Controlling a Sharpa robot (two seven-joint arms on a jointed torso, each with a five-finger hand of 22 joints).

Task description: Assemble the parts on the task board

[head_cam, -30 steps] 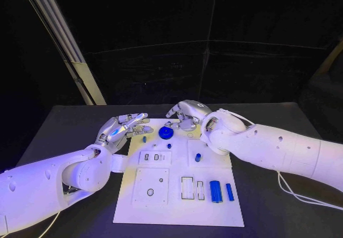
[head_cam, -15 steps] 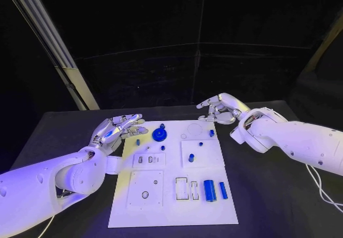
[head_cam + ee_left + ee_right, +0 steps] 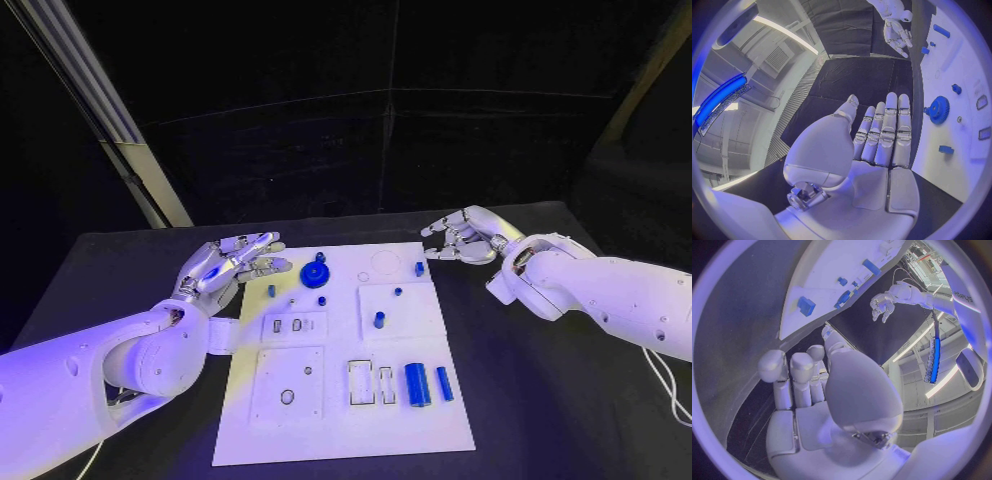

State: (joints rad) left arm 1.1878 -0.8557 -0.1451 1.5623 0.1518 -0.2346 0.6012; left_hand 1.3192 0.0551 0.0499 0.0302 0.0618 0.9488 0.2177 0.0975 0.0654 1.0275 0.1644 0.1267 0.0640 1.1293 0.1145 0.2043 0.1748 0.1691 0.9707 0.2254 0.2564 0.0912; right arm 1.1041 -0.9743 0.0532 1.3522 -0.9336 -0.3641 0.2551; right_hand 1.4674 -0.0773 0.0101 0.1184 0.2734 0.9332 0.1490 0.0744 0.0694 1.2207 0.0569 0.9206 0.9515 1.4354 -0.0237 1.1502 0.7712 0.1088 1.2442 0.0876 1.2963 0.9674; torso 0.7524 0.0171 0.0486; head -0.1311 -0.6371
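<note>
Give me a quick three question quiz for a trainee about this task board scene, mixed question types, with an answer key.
1. True or false: the left robot hand is holding the round blue toothed gear.
2. Multiple choice: where is the right robot hand? A) over the white rectangular task board; B) off the board's far right corner, above the black table; C) pressing on the gear.
3. Fill in: the two long blue cylindrical parts lie side by side near the board's ____ edge, on the near half.

Key:
1. False; its fingers are spread at the board's left edge and hold nothing.
2. B
3. right
</note>
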